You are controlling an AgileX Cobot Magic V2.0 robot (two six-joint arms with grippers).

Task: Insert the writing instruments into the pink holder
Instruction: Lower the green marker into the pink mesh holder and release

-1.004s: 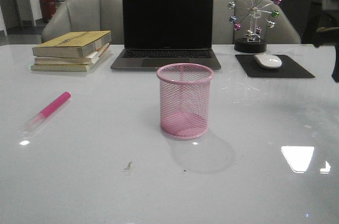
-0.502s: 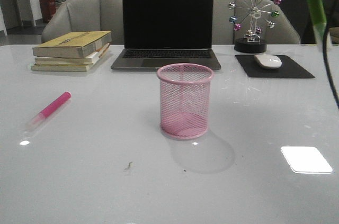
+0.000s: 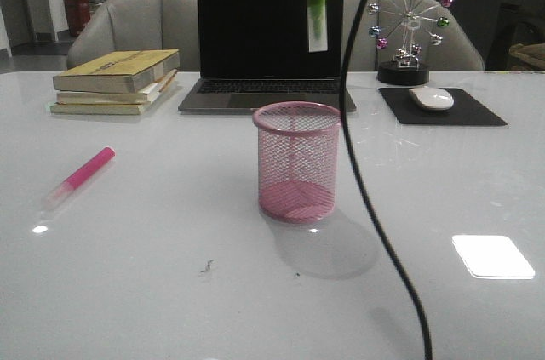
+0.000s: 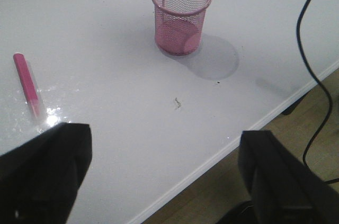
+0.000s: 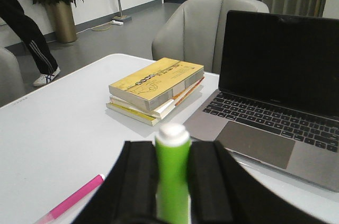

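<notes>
The pink holder stands upright in the middle of the table, empty. The lime green pen hangs upright, pale tip down, above and slightly behind the holder's rim; my right gripper is shut on it, the gripper itself out of the front view. At the table's left lies the magenta pink pen. My left gripper stands open and empty over the table's near edge; it does not show in the front view.
Behind the holder are a laptop, a stack of books at the back left, and a mouse on a black pad with a ball ornament at the back right. A black cable hangs in front of the camera.
The green pen has travelled from the upper right edge of the front view leftward to above the holder. The cable has swung left with it. The pink pen and holder have not moved.
</notes>
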